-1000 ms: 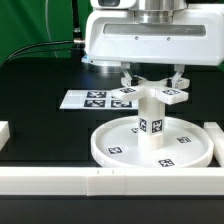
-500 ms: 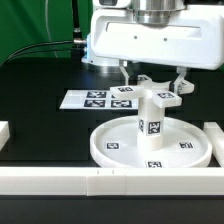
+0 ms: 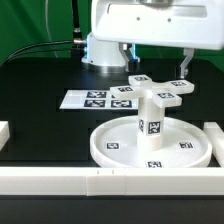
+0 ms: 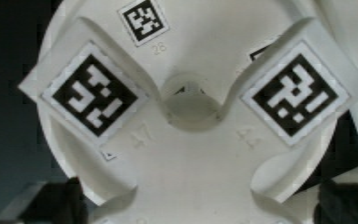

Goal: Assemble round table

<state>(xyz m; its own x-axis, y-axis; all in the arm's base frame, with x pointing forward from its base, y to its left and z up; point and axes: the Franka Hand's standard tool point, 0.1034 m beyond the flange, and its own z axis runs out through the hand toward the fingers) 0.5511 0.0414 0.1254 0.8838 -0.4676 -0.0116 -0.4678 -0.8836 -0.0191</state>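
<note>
The large round disc (image 3: 105,150) lies on the black table near the front rail. The short leg (image 3: 151,126) stands upright at its middle. The cross-shaped piece (image 3: 156,92) rests on top of the leg. My gripper (image 3: 156,62) hangs above the cross-shaped piece, open and empty, with one finger on each side and both clear of it. In the wrist view the cross-shaped piece (image 4: 190,120) fills the picture with its tags showing, and my dark fingertips (image 4: 51,196) sit at the corners, apart from it.
The marker board (image 3: 95,99) lies flat behind the disc, toward the exterior view's left. White rails border the table at the front (image 3: 60,181), at the exterior view's right (image 3: 214,135) and at its left (image 3: 4,131).
My gripper has risen straight up off the cross-shaped piece, with its fingers spread. The cross-shaped piece stays on the leg. The disc and leg have turned a little.
</note>
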